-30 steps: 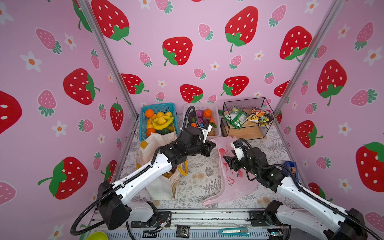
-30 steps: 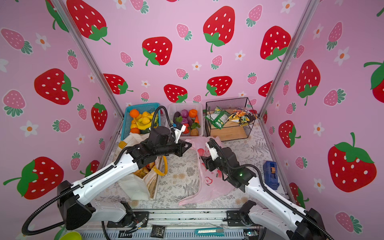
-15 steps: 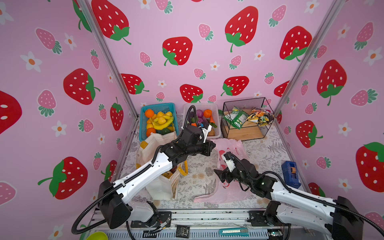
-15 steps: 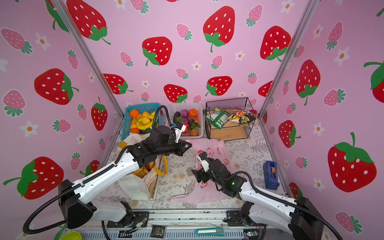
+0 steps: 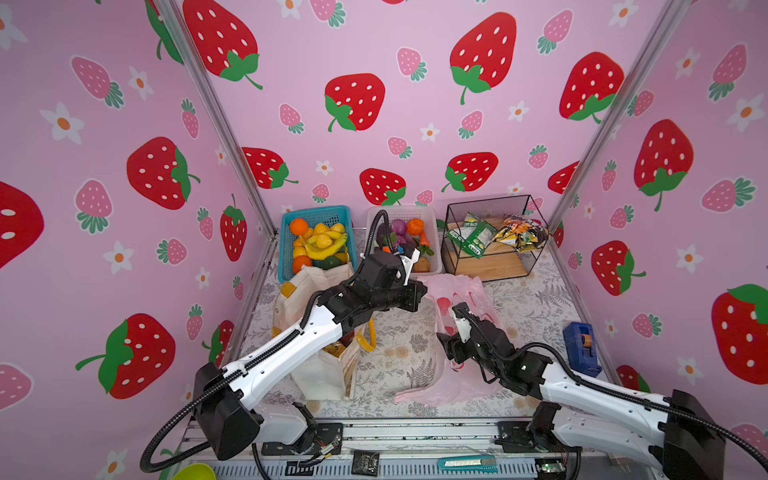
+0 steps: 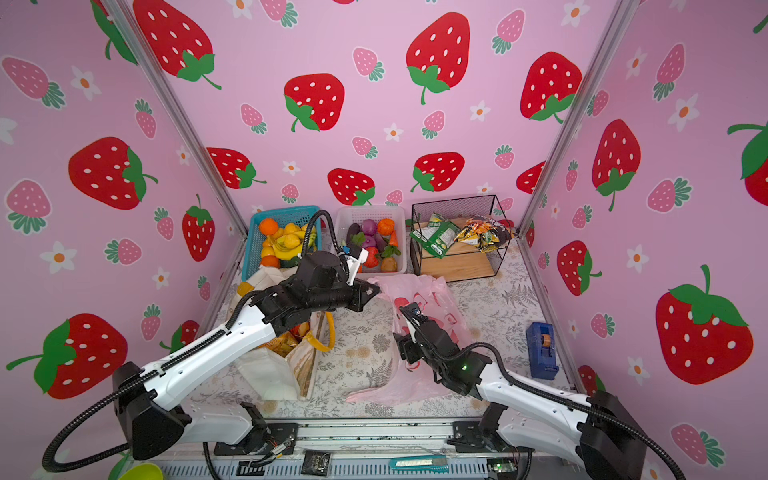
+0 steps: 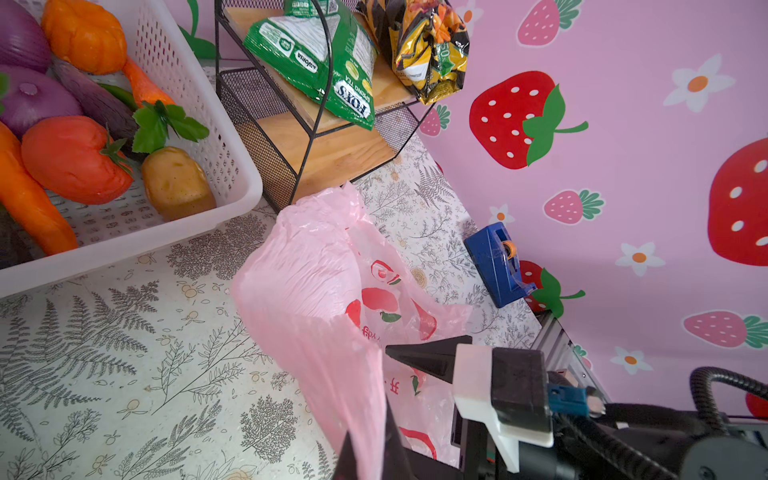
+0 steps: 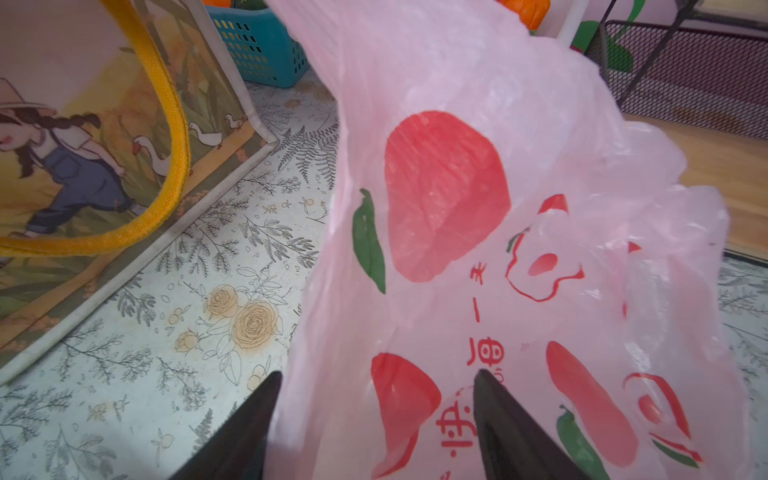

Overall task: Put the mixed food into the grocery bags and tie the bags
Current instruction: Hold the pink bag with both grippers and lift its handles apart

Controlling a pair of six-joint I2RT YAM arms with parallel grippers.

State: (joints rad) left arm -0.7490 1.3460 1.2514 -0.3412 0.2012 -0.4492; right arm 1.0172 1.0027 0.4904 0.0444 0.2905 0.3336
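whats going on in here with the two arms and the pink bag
Both arms are working on the pink plastic bag. The left gripper is shut on its edge, holding it up, while the right gripper has its jaws open around the film. The toy vegetables sit in the white basket; the canvas tote stands at left.

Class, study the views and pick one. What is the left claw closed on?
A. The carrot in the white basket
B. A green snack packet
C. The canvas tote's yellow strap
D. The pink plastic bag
D: in the left wrist view the pink plastic bag narrows to a gathered strip that runs straight into the shut left claw.
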